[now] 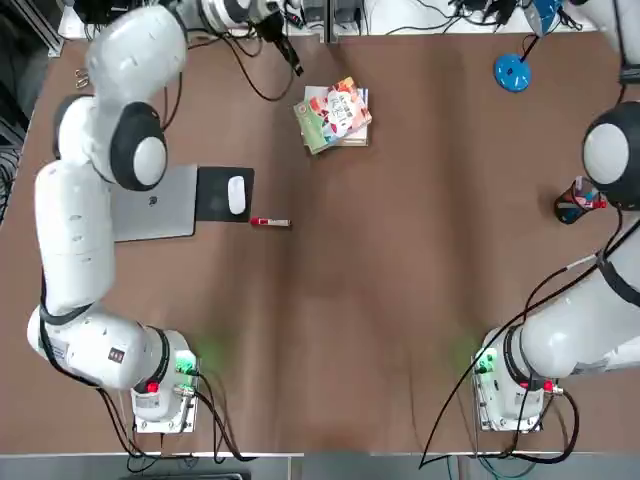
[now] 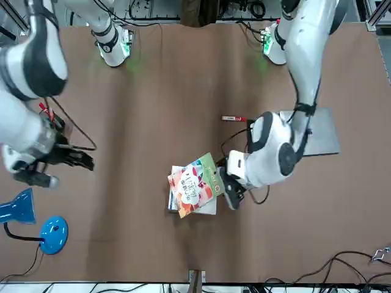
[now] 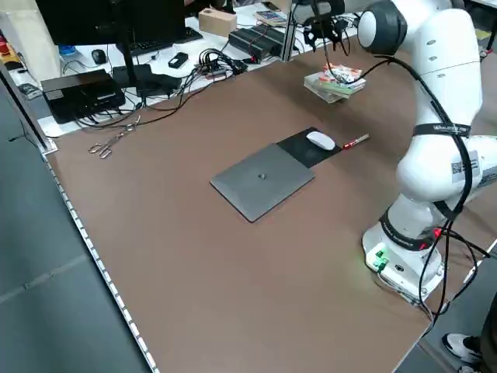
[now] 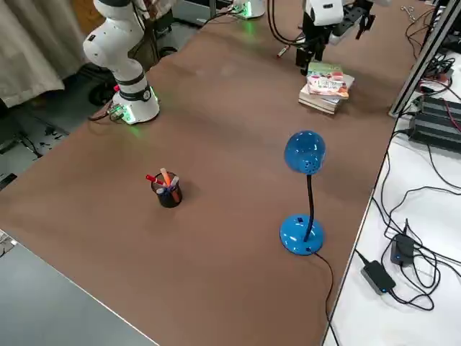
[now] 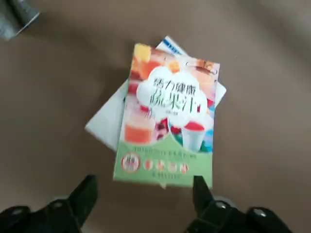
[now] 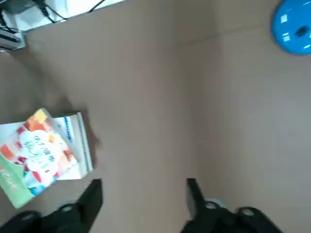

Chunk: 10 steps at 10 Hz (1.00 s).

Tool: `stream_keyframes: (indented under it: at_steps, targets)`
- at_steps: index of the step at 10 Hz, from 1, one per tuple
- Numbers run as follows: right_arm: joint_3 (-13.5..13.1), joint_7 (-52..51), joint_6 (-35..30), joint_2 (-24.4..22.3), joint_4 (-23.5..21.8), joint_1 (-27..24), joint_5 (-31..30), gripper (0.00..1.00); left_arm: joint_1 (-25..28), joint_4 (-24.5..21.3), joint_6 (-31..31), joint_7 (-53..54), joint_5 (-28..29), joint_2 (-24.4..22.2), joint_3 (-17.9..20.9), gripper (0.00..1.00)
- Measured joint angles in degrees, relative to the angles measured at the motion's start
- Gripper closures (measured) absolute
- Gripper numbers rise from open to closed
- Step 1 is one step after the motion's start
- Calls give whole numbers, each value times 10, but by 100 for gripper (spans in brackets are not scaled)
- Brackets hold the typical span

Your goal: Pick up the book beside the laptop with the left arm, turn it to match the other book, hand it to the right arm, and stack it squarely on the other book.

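Observation:
The book (image 1: 336,113), colourful with a green band, lies skewed on top of the other book (image 5: 104,124), whose white corners stick out from under it at the far middle of the table. My left gripper (image 5: 143,194) hovers open just off the book's green end, with nothing between its fingers; the front view shows the gripper (image 2: 231,194) beside the stack. The right gripper (image 6: 143,191) stands open and empty over bare table, well off to the robot's right of the books (image 6: 41,153). The laptop (image 1: 155,205) lies closed near the left arm.
A black mouse pad (image 1: 212,205) with a white mouse (image 1: 236,193) lies beside the laptop, and a red marker (image 1: 270,222) just past it. A blue desk lamp (image 1: 512,72) stands at the far right, with a pen cup (image 1: 578,203) nearer the right arm.

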Motion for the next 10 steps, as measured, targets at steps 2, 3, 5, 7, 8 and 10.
stream_keyframes:
  at_steps: [2,3,5,7,8,10]
  targets:
    - [1,12,50,34,-2,34,1,67,28,-6,-100,-106,41,-53,0,0]
    - [1,13,83,52,-2,47,2,84,36,-9,-146,-146,69,-83,1,0]
    - [1,39,191,101,-5,88,12,100,52,-14,-230,-247,112,-140,7,0]
    - [2,87,292,155,-5,127,13,99,87,-28,-269,-334,121,-190,10,0]
    - [1,108,337,175,-4,144,14,99,102,-50,-271,-367,128,-222,10,0]
    - [1,149,401,201,-3,175,14,99,130,-147,-240,-400,141,-314,11,0]
